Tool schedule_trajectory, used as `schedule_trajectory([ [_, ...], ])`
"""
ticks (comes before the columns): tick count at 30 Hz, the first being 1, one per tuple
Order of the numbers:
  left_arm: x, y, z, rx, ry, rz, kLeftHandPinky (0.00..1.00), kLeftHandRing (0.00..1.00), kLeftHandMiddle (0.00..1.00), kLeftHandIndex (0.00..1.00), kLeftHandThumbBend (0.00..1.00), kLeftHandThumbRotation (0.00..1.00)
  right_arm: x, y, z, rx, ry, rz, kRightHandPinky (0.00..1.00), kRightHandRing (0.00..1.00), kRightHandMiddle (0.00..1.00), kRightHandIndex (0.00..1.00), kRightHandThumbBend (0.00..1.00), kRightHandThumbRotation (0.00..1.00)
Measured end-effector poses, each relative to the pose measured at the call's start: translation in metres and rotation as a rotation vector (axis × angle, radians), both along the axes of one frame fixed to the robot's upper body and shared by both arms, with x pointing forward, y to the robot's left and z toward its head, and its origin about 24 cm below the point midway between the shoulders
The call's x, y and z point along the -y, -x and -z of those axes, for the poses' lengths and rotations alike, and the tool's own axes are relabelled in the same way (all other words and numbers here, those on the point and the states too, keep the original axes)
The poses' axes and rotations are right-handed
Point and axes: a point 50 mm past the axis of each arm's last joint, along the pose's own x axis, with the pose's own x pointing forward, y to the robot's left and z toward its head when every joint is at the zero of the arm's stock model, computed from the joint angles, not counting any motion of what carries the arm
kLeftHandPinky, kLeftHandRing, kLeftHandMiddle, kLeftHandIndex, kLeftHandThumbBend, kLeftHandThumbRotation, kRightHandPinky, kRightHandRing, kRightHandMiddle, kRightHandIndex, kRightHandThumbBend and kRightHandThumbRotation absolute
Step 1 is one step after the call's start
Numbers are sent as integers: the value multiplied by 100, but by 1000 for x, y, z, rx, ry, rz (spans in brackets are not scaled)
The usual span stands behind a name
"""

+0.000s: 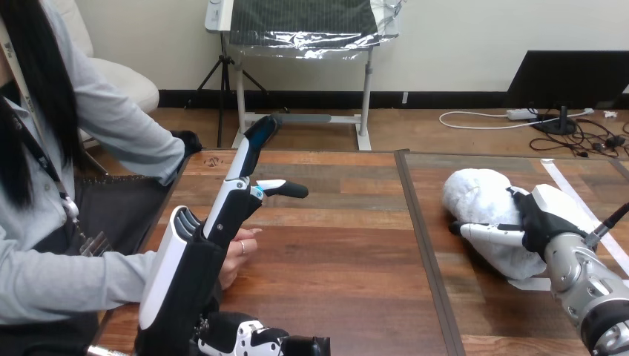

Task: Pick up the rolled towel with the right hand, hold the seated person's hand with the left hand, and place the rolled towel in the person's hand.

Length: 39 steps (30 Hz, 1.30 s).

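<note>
towel (pixel 478 196): fluffy cloth | table (pixel 334 267): smooth wood w/ sheen | R forearm (pixel 575 271): metal

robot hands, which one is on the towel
The right hand, open at the white rolled towel; the left hand is raised open beside the person's hand.

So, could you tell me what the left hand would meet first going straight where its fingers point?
Likely nothing, depth unclear: the left hand points over bare table to its far edge. The person's hand lies back beside the arm.
</note>
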Motion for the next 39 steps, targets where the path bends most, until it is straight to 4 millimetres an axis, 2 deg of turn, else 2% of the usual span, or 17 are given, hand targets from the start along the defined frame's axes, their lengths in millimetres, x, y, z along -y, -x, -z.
schedule_trajectory([
  [7, 2, 1, 0, 7, 0, 15, 71, 99, 100, 100, 100, 59, -1, -1, -1, 3, 4, -4, 67, 76, 80, 83, 96, 53],
  [10, 2, 2, -1, 17, -1, 23, 72, 100, 100, 100, 100, 59, -1, -1, -1, 5, 5, -4, 63, 73, 76, 80, 96, 47],
  [13, 2, 3, -1, 26, -2, 28, 72, 100, 100, 100, 100, 59, -1, -2, -2, 10, 5, -3, 64, 74, 75, 78, 93, 40],
  [21, 2, 3, -1, 26, -7, 31, 72, 100, 100, 100, 100, 59, -1, -4, -5, 26, -12, 5, 67, 73, 73, 69, 90, 12],
  [24, 2, 3, -1, 25, -7, 30, 73, 100, 100, 100, 100, 59, -2, -4, -6, 34, -17, 9, 66, 72, 71, 66, 90, 6],
  [30, 2, 2, -1, 19, -7, 27, 73, 100, 100, 100, 100, 59, -2, -5, -7, 48, -36, 19, 61, 66, 66, 58, 88, 1],
  [39, 2, 2, -1, 19, -7, 27, 73, 100, 100, 100, 100, 60, -3, -7, -9, 80, -86, 37, 54, 60, 61, 52, 86, 0],
])
